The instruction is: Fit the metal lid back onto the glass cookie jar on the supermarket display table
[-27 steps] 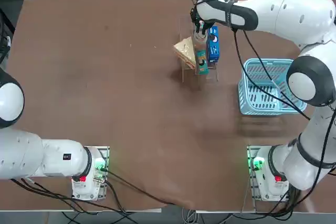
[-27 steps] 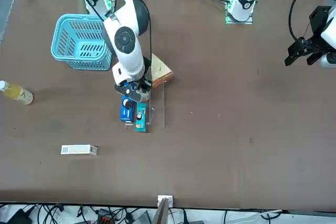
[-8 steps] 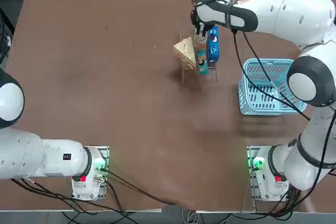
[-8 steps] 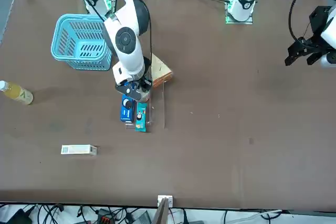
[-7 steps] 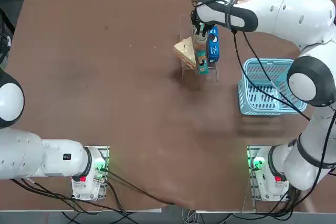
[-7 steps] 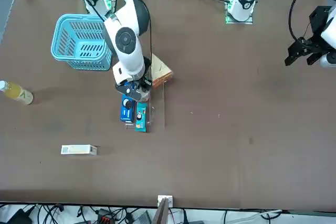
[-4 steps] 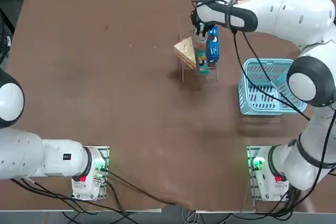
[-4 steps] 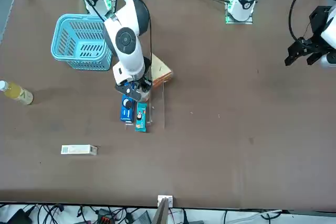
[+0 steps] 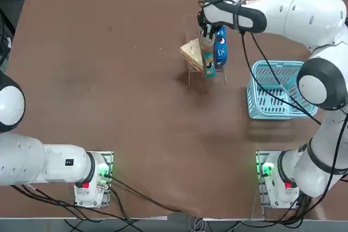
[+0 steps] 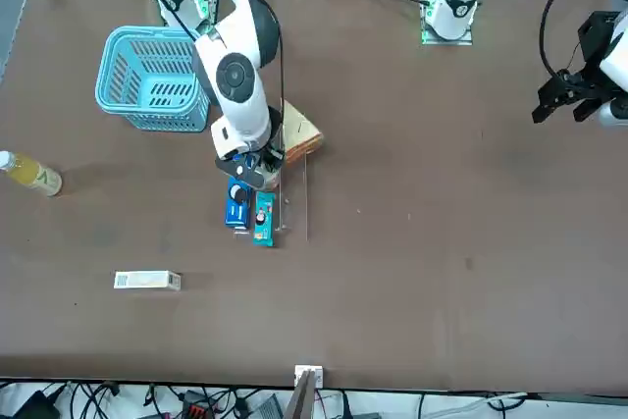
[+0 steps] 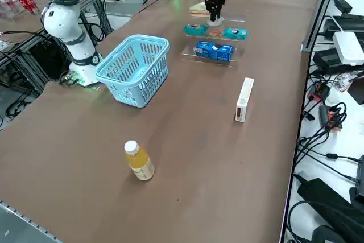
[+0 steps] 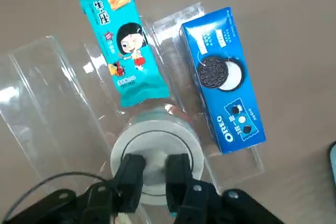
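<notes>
Dark-brown table [image 9: 109, 80] carries a clear rack [image 12: 47, 103] as landmark. On the rack: teal packet [image 12: 122, 56], blue box [image 12: 224, 80] beside it, jar [image 12: 173, 116] at the packet's near end. Lid [image 12: 155, 153] sits on the jar's rim. My gripper [image 12: 155, 179] is directly above the jar; jaws nearly together, pinching the lid's centre. Basket [image 9: 274, 91] stands near the rack, on the box's side.

Blue cookie box [image 12: 222, 78] lying flat beside long teal snack packet [image 12: 122, 41], both on a clear plastic rack [image 11: 211, 37]. Wrapped sandwich [image 9: 192, 54] alongside. Light-blue basket [image 11: 136, 68] well apart; white carton [image 11: 243, 100] and capped bottle [image 11: 138, 161] (yellow drink inside) farther out.
</notes>
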`<state>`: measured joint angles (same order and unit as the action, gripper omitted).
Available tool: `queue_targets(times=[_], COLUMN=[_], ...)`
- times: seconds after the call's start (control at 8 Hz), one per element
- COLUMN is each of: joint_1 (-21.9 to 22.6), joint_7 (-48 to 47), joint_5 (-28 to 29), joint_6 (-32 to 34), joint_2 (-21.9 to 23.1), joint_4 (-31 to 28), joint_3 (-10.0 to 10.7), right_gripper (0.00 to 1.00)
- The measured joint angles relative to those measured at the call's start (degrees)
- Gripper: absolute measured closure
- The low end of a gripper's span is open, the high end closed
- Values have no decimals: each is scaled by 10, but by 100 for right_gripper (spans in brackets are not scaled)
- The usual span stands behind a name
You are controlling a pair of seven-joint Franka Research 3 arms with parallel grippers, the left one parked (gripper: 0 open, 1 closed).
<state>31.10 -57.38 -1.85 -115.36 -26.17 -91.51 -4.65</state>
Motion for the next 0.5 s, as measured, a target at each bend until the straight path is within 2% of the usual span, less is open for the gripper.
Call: queue_targets(times=[0.5], joint_1=[-1], joint_7=[-1], joint_5=[5], joint_6=[0], joint_2=[0], joint_4=[0], joint_3=[0], right_gripper=[74])
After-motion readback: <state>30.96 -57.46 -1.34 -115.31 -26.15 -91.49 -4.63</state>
